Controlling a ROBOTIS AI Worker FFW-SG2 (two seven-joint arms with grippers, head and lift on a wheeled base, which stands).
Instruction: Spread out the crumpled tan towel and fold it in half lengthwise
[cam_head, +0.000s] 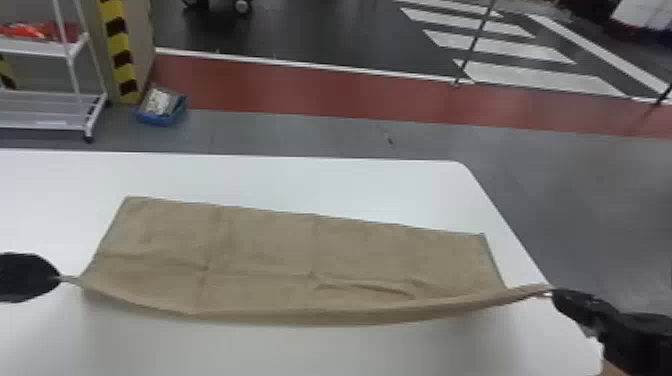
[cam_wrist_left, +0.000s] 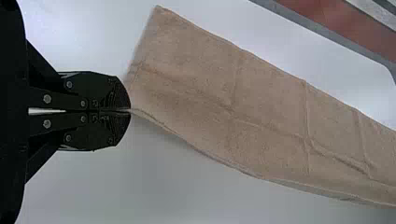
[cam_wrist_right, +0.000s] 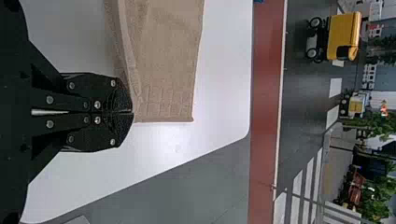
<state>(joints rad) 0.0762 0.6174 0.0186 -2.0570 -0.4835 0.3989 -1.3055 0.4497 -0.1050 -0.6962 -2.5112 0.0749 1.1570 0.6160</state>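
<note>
The tan towel (cam_head: 280, 255) lies as a long wide band across the white table, its near edge raised toward both ends and sagging between them. At its left near corner is my left gripper (cam_head: 59, 278); at its right near corner is my right gripper (cam_head: 553, 295). In the left wrist view, the left gripper (cam_wrist_left: 130, 111) is shut on a corner of the towel (cam_wrist_left: 261, 112). The right wrist view has the right gripper (cam_wrist_right: 132, 113) shut on the other near corner of the towel (cam_wrist_right: 168, 60). A few creases run along the cloth.
The white table (cam_head: 300, 180) extends beyond the towel's far side, with its right edge slanting close to my right gripper. Past it on the floor are a blue bin (cam_head: 161, 118) and a white rack (cam_head: 50, 111) at the left.
</note>
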